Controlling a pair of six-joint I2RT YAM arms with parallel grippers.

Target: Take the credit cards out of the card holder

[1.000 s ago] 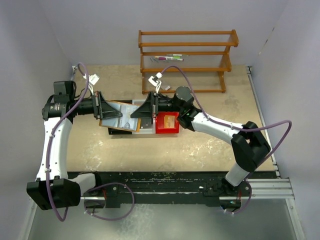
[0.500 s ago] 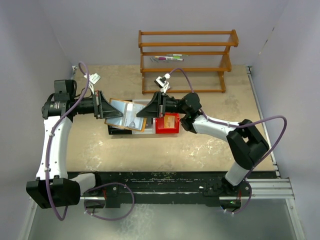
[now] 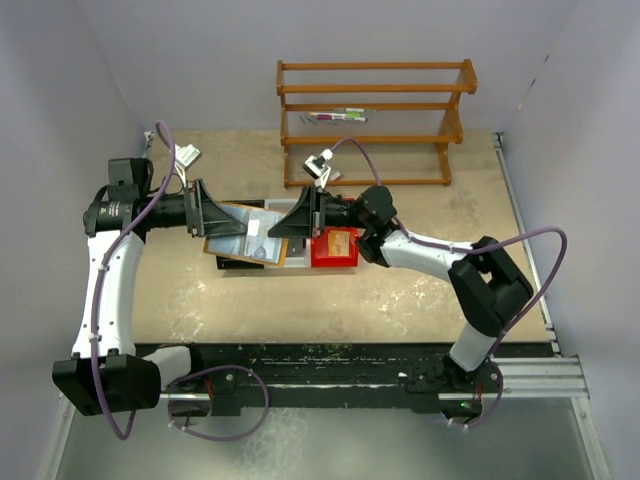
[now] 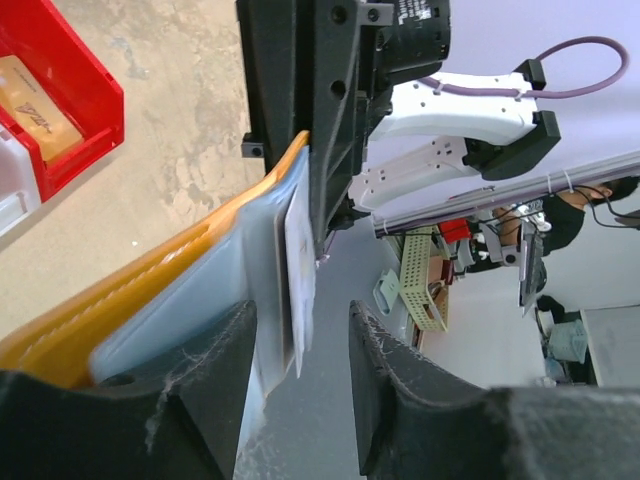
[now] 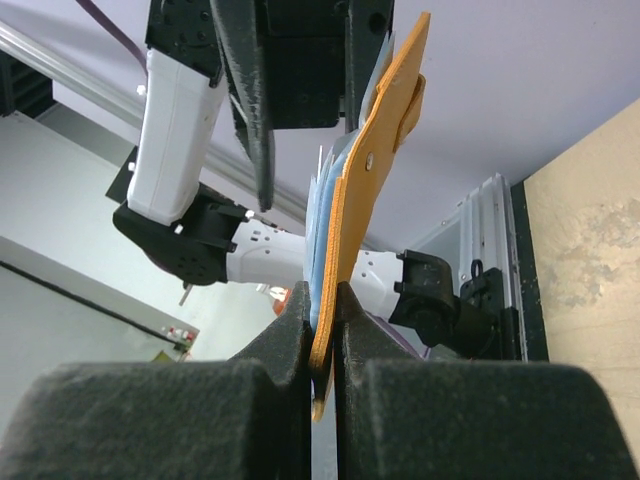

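Observation:
The tan-orange card holder (image 3: 252, 240) hangs open in the air between my two grippers, its pale blue-grey inside facing up. My right gripper (image 3: 276, 228) is shut on its right edge; in the right wrist view the orange flap (image 5: 385, 130) stands pinched between the fingers (image 5: 285, 340). My left gripper (image 3: 230, 224) is at the holder's left edge with its jaws apart. In the left wrist view the holder (image 4: 150, 290) leans against the left finger (image 4: 215, 390). A pale credit card (image 4: 299, 245) sticks out of a pocket into the gap, untouched by the right finger (image 4: 400, 390).
A red bin (image 3: 335, 247) sits just right of the holder with a tan flat item inside (image 4: 30, 95). A white tray (image 3: 290, 262) lies under the holder. A wooden shelf rack (image 3: 375, 120) stands at the back. Walls close in both sides.
My left gripper has opened and let go of the holder's edge. The right gripper, still clamped, has shifted slightly left and the holder has tipped a little.

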